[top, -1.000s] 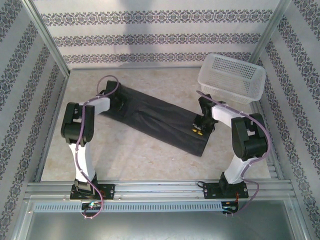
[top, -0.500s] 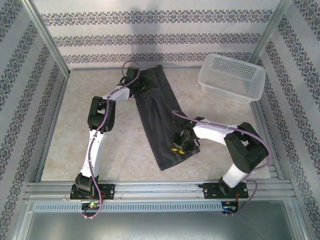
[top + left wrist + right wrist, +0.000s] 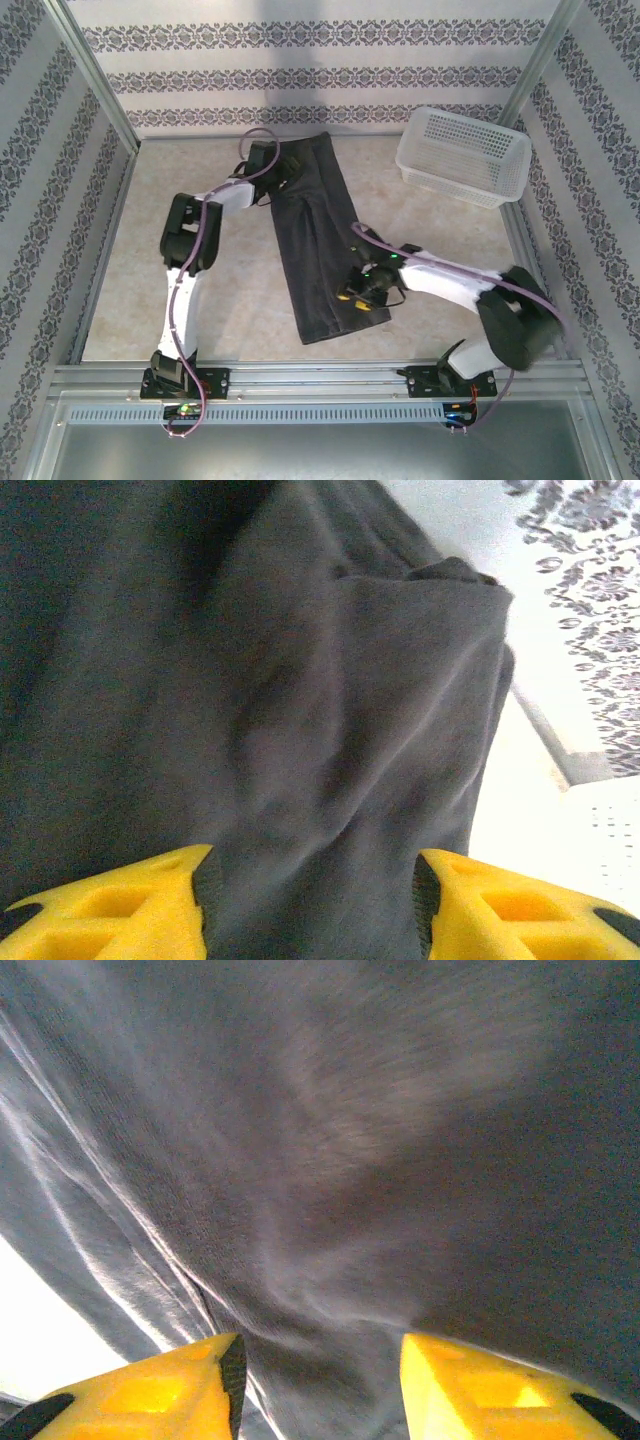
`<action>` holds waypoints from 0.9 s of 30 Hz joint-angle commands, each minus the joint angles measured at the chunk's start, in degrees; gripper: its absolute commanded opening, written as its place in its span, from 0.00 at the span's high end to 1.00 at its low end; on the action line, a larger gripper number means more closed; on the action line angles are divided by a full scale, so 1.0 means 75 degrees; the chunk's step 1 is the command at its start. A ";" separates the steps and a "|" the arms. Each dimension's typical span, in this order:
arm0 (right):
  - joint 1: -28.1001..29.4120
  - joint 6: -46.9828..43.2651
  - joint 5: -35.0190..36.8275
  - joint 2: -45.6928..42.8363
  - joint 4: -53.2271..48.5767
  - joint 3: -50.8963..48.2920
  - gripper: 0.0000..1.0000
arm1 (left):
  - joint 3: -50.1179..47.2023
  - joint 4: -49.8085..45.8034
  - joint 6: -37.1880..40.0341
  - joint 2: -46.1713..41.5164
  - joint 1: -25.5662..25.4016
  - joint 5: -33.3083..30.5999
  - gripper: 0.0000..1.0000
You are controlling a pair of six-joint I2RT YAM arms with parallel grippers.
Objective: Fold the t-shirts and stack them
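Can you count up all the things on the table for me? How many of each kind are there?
t-shirt: 1
basket: 1
robot arms: 2
Total: 4

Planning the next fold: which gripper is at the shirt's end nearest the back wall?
The left gripper, at the t-shirt's far end; the right gripper is at its near end.

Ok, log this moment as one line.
t-shirt: long folded strip | left gripper: open over far end | right gripper: open over near end | basket: far right, apart
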 commanded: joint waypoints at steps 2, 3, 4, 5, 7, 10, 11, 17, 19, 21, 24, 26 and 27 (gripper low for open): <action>-0.1112 -0.0850 0.0183 -0.1521 -0.0224 -0.0661 0.51 | -0.1823 0.0501 0.0362 -0.1984 0.0263 -0.0638 0.43; -0.1433 -0.1041 0.0038 -0.1710 -0.0363 -0.0759 0.51 | -0.2185 0.0233 0.0477 -0.2368 0.0263 -0.0620 0.43; -0.1749 -0.1312 -0.0111 -0.1799 -0.0557 -0.0821 0.51 | -0.2585 0.0035 0.0570 -0.2752 0.0259 -0.0593 0.42; -0.2020 -0.1519 -0.0237 -0.1798 -0.0754 -0.0849 0.51 | -0.2956 -0.0124 0.0608 -0.3079 0.0260 -0.0567 0.42; -0.2479 -0.2048 -0.0448 -0.1658 -0.1171 -0.0865 0.51 | -0.3719 -0.0521 0.0512 -0.3771 0.0219 -0.0265 0.44; -0.2690 -0.2574 -0.0528 -0.1295 -0.1515 -0.0814 0.51 | -0.4668 -0.1335 0.0678 -0.4722 -0.0205 0.0270 0.46; -0.2705 -0.2716 -0.0536 -0.1122 -0.1600 -0.0779 0.51 | -0.4898 -0.1630 0.0705 -0.4945 -0.0363 0.0498 0.47; -0.2652 -0.3285 -0.0787 -0.0008 -0.1577 -0.0673 0.53 | -0.6913 -0.2192 0.0421 -0.6409 -0.1836 0.1721 0.48; -0.2531 -0.3360 -0.0883 0.0280 -0.1554 -0.0666 0.56 | -0.7250 -0.2337 0.0360 -0.6719 -0.2205 0.1953 0.48; -0.2384 -0.3311 -0.1044 0.0367 -0.1345 -0.0742 0.59 | -0.7408 -0.2532 0.0346 -0.6904 -0.2501 0.2199 0.48; -0.2119 -0.3149 -0.1125 0.0325 -0.1193 -0.0783 0.59 | -0.7412 -0.2919 0.0394 -0.6942 -0.2777 0.2723 0.49; -0.2001 -0.2984 -0.1183 0.0344 -0.1141 -0.0811 0.61 | -0.7254 -0.3376 0.0568 -0.6845 -0.2970 0.3033 0.49; -0.1955 -0.2891 -0.1274 0.0346 -0.1078 -0.0845 0.63 | -0.7184 -0.3659 0.0667 -0.6777 -0.3068 0.3124 0.49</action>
